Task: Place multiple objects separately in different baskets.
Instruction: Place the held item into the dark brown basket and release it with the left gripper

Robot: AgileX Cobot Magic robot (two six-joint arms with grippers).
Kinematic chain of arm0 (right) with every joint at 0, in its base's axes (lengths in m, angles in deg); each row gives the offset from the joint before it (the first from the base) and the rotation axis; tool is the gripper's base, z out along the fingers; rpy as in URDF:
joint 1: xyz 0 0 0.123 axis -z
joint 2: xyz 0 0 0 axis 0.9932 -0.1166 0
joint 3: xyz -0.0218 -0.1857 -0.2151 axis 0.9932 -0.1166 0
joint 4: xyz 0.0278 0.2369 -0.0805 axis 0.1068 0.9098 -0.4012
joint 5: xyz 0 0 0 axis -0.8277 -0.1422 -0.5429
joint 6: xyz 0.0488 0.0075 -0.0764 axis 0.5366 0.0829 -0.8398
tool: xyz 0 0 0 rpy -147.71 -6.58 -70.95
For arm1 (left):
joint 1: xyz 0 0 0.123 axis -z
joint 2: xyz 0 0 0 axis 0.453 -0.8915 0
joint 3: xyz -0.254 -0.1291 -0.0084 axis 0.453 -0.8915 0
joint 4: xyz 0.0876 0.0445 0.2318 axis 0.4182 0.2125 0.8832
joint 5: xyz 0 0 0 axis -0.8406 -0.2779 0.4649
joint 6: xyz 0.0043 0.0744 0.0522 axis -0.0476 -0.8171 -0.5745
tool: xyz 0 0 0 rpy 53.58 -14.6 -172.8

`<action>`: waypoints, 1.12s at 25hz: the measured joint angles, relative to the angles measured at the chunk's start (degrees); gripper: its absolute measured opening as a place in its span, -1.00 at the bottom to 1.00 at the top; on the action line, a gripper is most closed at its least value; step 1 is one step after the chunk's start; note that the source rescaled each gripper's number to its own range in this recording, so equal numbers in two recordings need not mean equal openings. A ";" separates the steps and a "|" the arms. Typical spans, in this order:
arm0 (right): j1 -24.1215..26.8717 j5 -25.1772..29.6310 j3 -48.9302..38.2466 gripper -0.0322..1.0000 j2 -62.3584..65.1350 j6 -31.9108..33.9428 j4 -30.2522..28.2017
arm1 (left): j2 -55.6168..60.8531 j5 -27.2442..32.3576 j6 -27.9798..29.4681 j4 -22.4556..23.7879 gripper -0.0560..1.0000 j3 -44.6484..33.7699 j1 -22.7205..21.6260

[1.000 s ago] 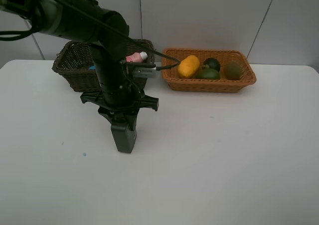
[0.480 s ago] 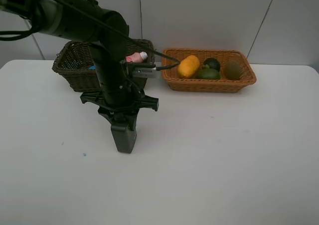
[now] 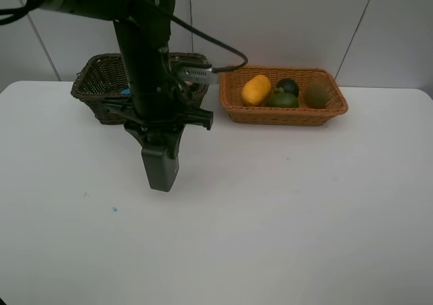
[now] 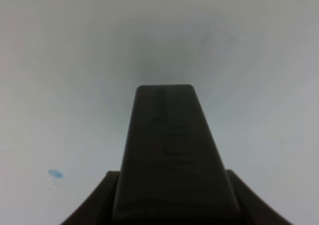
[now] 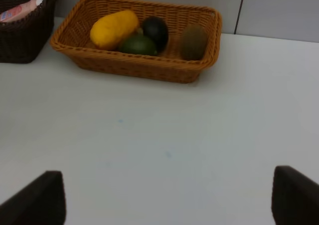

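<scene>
My left gripper (image 3: 160, 155) points straight down over the white table, shut on the dark green flat block (image 3: 160, 171), which hangs just above the surface. The left wrist view shows that block (image 4: 169, 150) filling the middle. Behind the left arm stands the dark woven basket (image 3: 95, 88), and the pink bottle (image 5: 20, 10) lies in it. The light orange basket (image 3: 284, 115) holds the mango (image 3: 256, 89), mangosteen (image 3: 288, 85), lime (image 3: 283, 100) and kiwi (image 3: 315, 94). My right gripper (image 5: 169, 200) is open with nothing between its fingers, well in front of the orange basket.
A small blue mark (image 3: 115, 209) sits on the white table (image 3: 284, 210) near the left gripper. A grey panelled wall rises right behind both baskets.
The left arm has risen and shifted slightly left and back toward the dark basket, carrying the dark block up with it. The pink bottle is now hidden behind the arm in the high view.
</scene>
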 joint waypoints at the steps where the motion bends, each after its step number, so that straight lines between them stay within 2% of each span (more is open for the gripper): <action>1: 0.00 0.00 0.00 0.99 0.00 0.00 0.00 | 0.00 1.64 -0.32 0.72 -0.65 2.00 -0.21; 5: 0.00 0.00 0.00 0.99 0.00 0.00 0.00 | 0.00 6.14 -3.52 3.57 -0.65 10.02 -1.54; 8: 0.00 0.00 0.00 0.99 0.00 0.00 0.00 | 0.00 6.31 -6.06 5.89 -0.65 15.51 -3.10; 14: 0.00 0.00 0.00 0.99 0.00 0.00 0.00 | 0.00 6.14 -13.06 14.86 -0.65 22.02 -6.53; 17: 0.00 0.00 0.00 0.99 0.00 0.00 0.00 | 0.04 3.37 -17.57 18.98 -0.65 22.37 -8.31; 22: 0.00 0.00 0.00 0.99 0.00 0.00 0.00 | -1.31 -3.28 -24.75 21.68 -0.65 22.62 -11.48; 28: 0.00 0.00 0.00 0.99 0.00 0.00 0.00 | -6.69 -9.36 -26.60 21.79 -0.65 22.62 -15.10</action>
